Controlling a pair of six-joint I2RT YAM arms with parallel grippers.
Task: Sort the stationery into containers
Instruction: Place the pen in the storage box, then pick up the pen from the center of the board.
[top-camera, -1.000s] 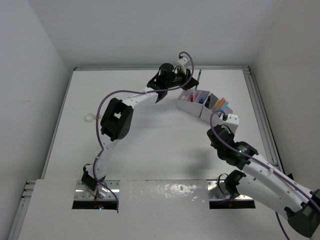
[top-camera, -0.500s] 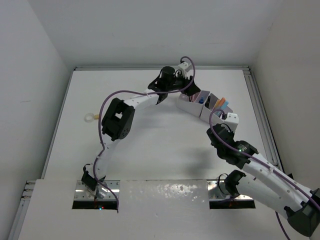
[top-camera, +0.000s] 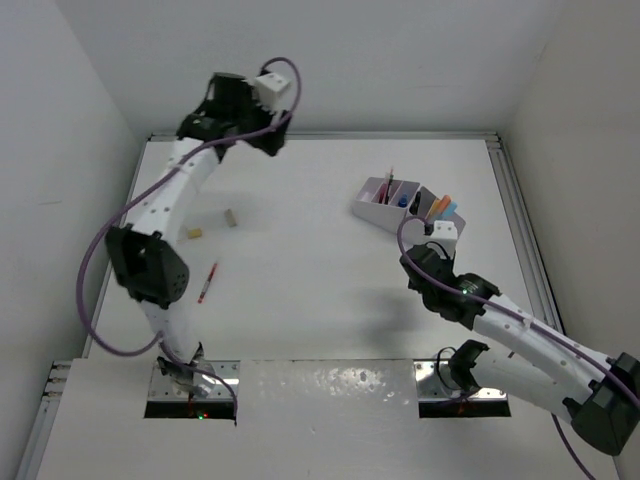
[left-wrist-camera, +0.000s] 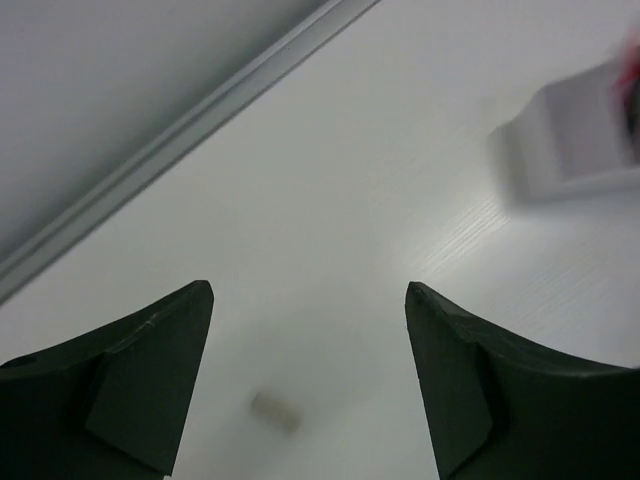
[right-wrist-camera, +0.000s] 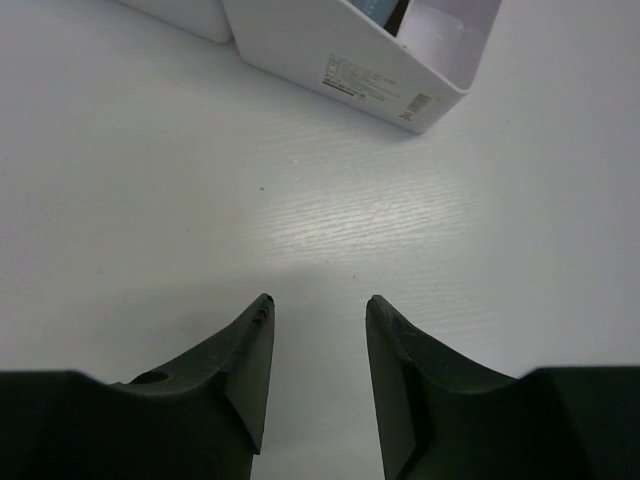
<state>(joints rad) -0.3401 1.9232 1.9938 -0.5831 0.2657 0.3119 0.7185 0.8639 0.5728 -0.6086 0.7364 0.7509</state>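
The white organizer (top-camera: 372, 208) stands at the back right; a pink pen (top-camera: 390, 182), a blue-capped bottle (top-camera: 402, 200) and an orange marker (top-camera: 439, 207) are in it. On the left of the table lie a grey eraser (top-camera: 231, 217), a pale eraser (top-camera: 194, 232) and a red pen (top-camera: 208, 282). My left gripper (top-camera: 262, 135) hangs high at the back left, open and empty (left-wrist-camera: 310, 290); a blurred eraser (left-wrist-camera: 275, 412) lies below it. My right gripper (top-camera: 438, 238) is just in front of the organizer (right-wrist-camera: 350, 55), open (right-wrist-camera: 318, 300) over bare table.
A metal rail (left-wrist-camera: 170, 150) runs along the table's back edge, with white walls on three sides. The metal mounting plate (top-camera: 330, 385) with both arm bases lies along the near edge. A purple cable (top-camera: 100, 270) loops off the left arm.
My left arm has swung from over the organizer to the back left, and its jaws have opened. The grey eraser and red pen it covered now show. The right jaws have widened a little.
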